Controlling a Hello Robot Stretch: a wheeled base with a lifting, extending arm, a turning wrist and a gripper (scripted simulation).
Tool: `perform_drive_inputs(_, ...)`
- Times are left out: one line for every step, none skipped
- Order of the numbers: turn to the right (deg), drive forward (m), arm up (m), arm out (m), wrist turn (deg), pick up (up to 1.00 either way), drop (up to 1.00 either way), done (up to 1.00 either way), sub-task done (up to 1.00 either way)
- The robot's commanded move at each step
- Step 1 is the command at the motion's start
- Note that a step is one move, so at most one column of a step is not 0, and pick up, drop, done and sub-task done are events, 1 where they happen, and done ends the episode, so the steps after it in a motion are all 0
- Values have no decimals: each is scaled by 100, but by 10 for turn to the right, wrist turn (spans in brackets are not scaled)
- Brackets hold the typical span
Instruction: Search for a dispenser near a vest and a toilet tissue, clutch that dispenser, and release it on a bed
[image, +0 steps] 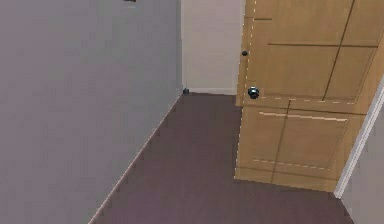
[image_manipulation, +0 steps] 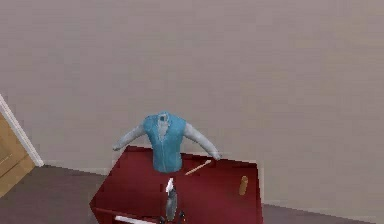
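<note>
Ahead, open floor (image: 190, 165) between wall (image: 80, 90) and wooden door (image: 300, 90), red table (image_manipulation: 225, 200) alongside, hand's state cannot be told.

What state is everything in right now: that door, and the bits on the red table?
Door: swung open, as far as it shows.
Blue top: upright at the back of the red table, sleeves spread out.
Stick: lying flat on the tabletop.
Orange bottle: standing upright.
Slim grey thing: upright near the table's front; too small to tell what it is.
</note>
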Motion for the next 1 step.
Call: perform_drive_inputs(0,0,10,0,0,0,0,0,0)
